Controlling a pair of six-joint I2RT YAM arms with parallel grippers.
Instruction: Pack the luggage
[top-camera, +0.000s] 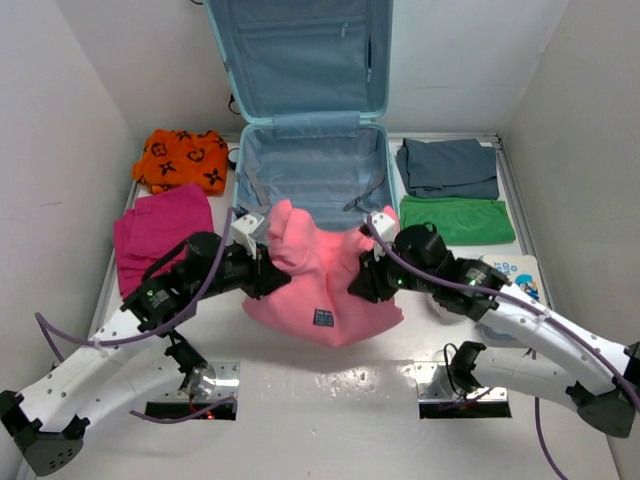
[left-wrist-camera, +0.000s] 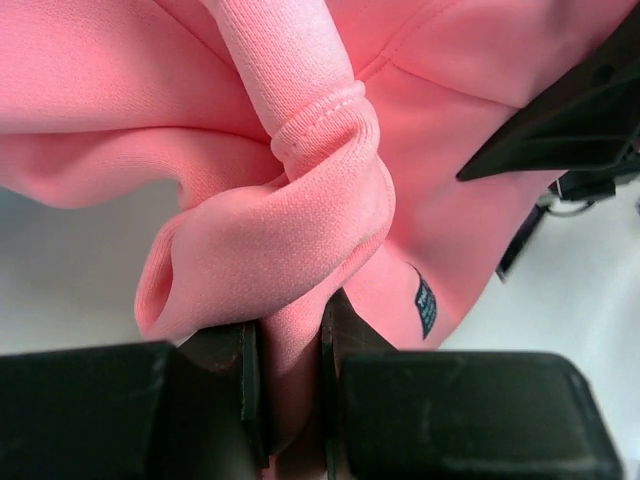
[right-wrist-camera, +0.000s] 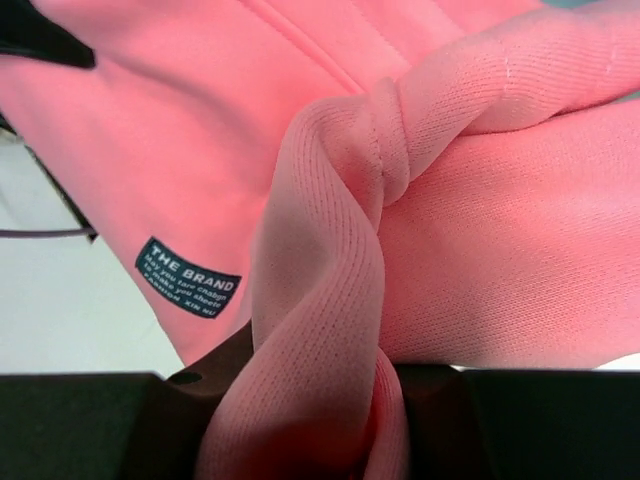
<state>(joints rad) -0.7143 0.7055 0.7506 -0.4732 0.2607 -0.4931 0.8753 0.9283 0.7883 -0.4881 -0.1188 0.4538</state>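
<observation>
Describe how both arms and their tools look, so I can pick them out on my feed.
The left arm and right arm match: white links, black joint housings, a purple cable looping along each. The left tool and right tool are black with flat, blocky fingers; a white mount sits behind each. No markings show.

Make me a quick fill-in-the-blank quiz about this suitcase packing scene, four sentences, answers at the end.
1. The left hand and the right hand are both shut on a ____ garment.
2. The luggage lies beyond the garment with its lid ____.
3. The green cloth lies on the robot's ____ side of the luggage.
4. The dark label on the garment reads "THE ____".

Missing words: pink; open; right; BRAND
</observation>
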